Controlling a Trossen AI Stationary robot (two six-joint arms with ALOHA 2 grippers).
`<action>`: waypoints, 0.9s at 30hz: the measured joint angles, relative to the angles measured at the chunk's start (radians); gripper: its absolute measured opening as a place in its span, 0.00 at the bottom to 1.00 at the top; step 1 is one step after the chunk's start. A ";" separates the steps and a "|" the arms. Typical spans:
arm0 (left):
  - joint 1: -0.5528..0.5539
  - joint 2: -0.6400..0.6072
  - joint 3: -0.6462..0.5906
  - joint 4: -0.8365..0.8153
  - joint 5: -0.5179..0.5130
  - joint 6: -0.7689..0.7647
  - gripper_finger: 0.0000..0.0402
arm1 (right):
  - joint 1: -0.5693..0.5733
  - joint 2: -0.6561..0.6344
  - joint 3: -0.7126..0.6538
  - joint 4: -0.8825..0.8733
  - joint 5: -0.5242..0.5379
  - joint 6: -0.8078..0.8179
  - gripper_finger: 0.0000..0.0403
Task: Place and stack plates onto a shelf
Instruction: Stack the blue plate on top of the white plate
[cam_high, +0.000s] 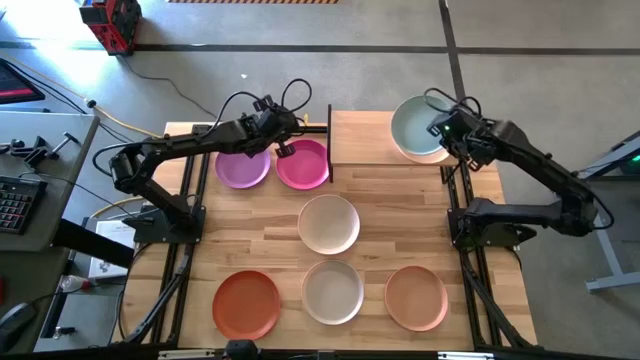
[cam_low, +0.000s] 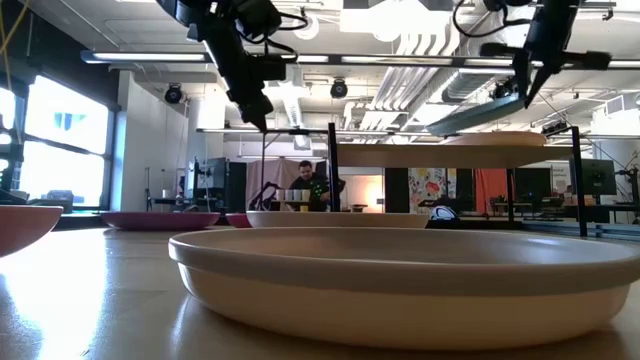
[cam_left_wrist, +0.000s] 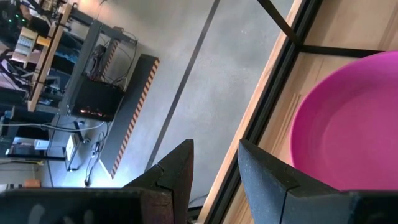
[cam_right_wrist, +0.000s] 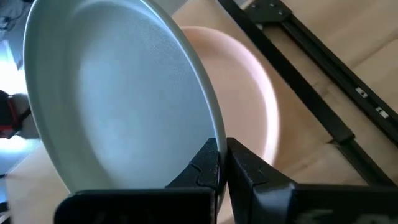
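Stacking step is on right now. The right gripper (cam_high: 441, 128) has its fingers pinched tight on the rim of the pale mint plate (cam_high: 417, 126), holding it tilted over a peach plate (cam_right_wrist: 249, 112) that already sits at the right end of the shelf (cam_high: 365, 140). Next I'd guess it needs to level the mint one, lower it square onto the peach one, then let go.

The left gripper (cam_high: 283, 149) hovers over the table's far left part, fingers a little apart and empty, above the magenta plate (cam_high: 303, 166), beside the purple plate (cam_high: 243, 166).
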 joint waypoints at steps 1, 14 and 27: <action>0.000 0.000 0.000 0.000 0.000 0.000 0.29 | 0.000 0.000 -0.008 -0.001 0.000 0.004 0.00; 0.000 0.000 0.000 0.000 0.000 0.000 0.29 | 0.000 0.001 -0.066 -0.003 -0.018 0.029 0.00; 0.000 0.000 0.000 0.000 0.000 0.000 0.29 | 0.000 0.001 -0.066 -0.012 0.009 0.009 0.00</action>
